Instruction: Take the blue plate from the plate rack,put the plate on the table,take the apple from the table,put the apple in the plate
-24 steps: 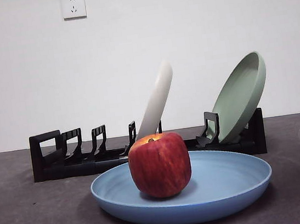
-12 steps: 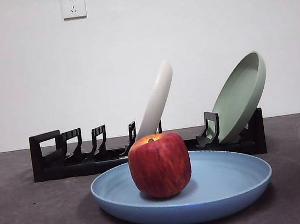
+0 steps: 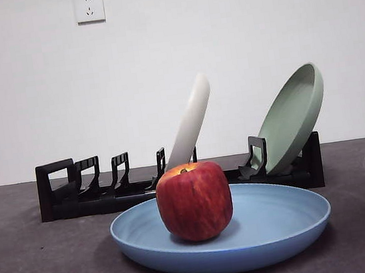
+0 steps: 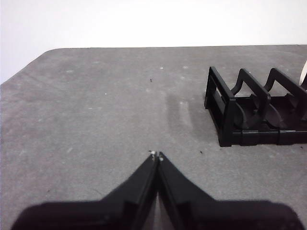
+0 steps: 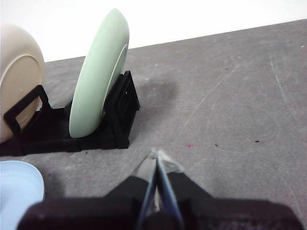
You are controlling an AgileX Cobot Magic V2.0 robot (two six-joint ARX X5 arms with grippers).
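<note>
Nothing has moved since the earlier front frames: the round red apple [image 3: 194,201] with its yellow-orange stem patch sits where it did, upright in the pale sky-blue, raised-rim matte plate [image 3: 281,221], slightly towards the plate's left half in the front view. The plate lies flat on the dark grey textured table [image 3: 38,270], just in front of the long black plastic plate rack [image 3: 69,192].

The cream-white plate [image 3: 191,122] and the sage-green plate [image 3: 294,118] lean in their slots, untouched.

My left gripper [image 4: 157,155] has its jaws pressed together and holds nothing; it hangs over bare table beside the rack's squared end handle. My right gripper [image 5: 157,155] is likewise closed and empty, over the table near the rack end that carries the green plate, with a sliver of the blue plate at the edge of its view.

I judge the task complete, so the step in hand is simply parking. To do that well I would keep both arms high and well apart from the rack, avoid sweeping across the leaning plates, and leave the apple undisturbed, since a nudge to the plate rim could roll it.
</note>
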